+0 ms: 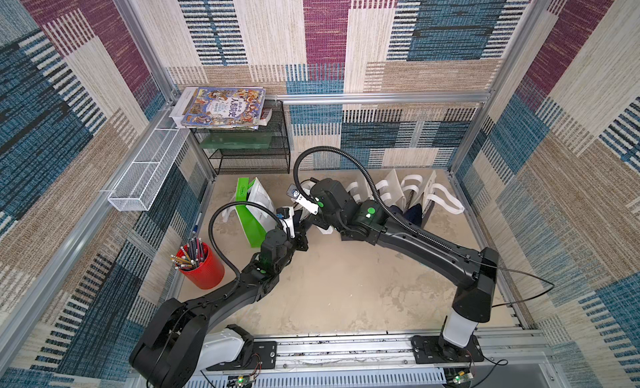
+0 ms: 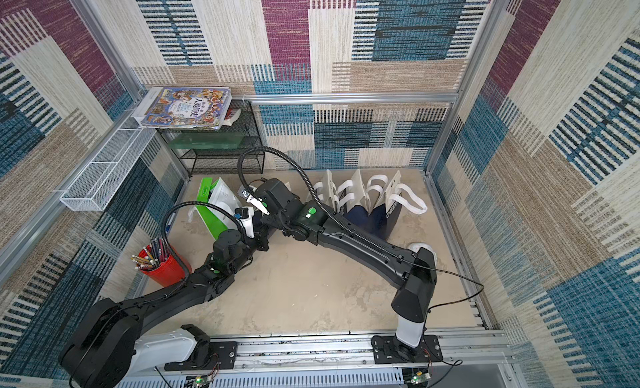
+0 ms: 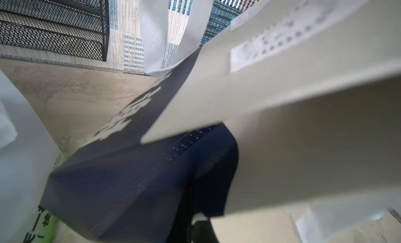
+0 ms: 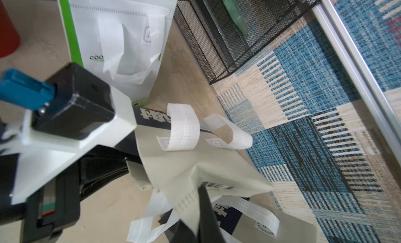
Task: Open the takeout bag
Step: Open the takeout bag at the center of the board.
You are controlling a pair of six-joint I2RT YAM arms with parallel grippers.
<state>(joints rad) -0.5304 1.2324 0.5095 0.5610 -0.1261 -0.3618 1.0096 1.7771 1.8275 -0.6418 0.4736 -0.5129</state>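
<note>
Left gripper and right gripper each pinch the soft, nonwoven beige-and-navy takeout bag at its rim.

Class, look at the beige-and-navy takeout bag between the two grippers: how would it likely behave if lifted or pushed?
Probably floppy: the takeout bag puckers where the right gripper pinches it. Likely light for its size, being thin fabric with soft handle loops. A push would probably crumple or tip it rather than slide it.
</note>
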